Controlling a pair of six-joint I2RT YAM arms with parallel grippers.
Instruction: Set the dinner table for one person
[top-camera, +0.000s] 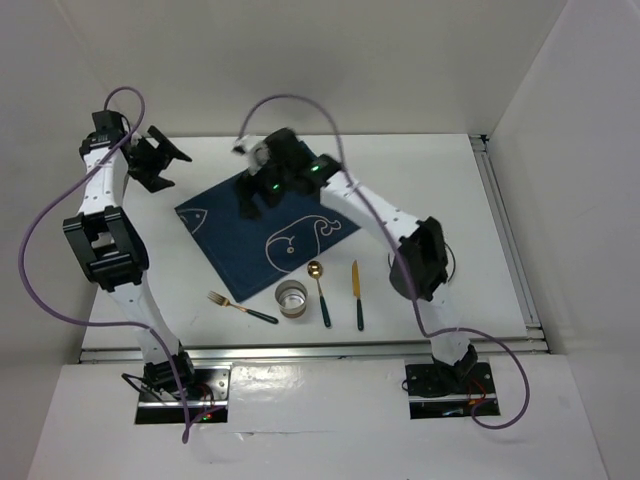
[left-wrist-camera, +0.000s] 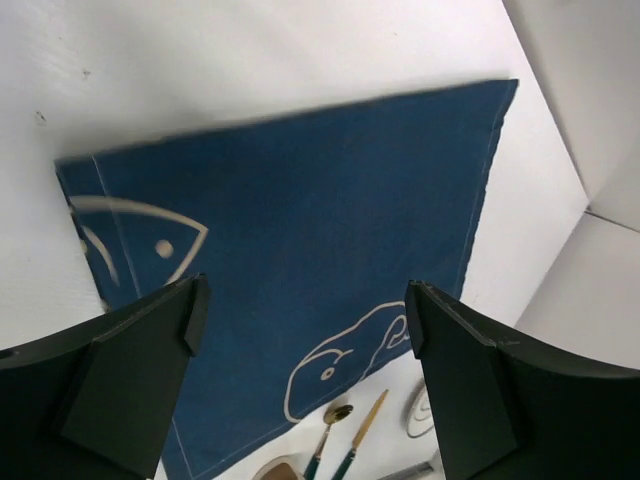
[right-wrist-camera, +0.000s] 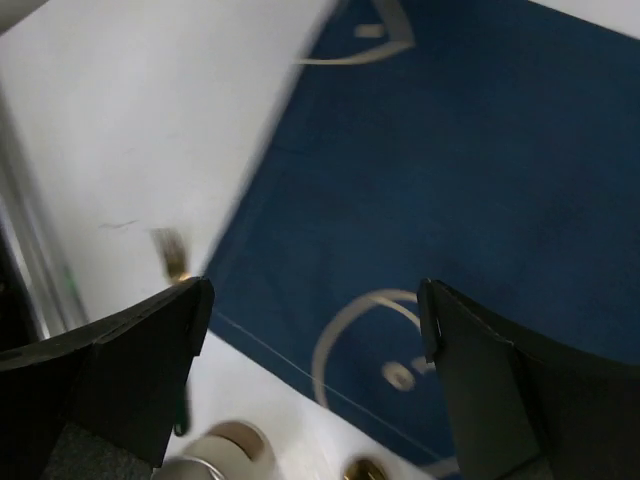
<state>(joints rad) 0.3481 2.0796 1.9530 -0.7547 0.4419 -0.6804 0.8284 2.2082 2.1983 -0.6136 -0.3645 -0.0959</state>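
Observation:
The dinner table is a white top with a dark blue whale placemat lying askew at its middle. My right gripper hovers open over the mat's far corner; in its wrist view the right gripper has the placemat, some white table, the metal cup and the gold spoon's head showing between its fingers. My left gripper stands open above bare table, left of the mat and far back, and the left gripper looks down on the placemat. Both hold nothing.
In front of the mat lie a fork, a metal cup, a gold spoon and a knife. A white plate sits right of them, mostly under the right arm. Metal rails edge the table.

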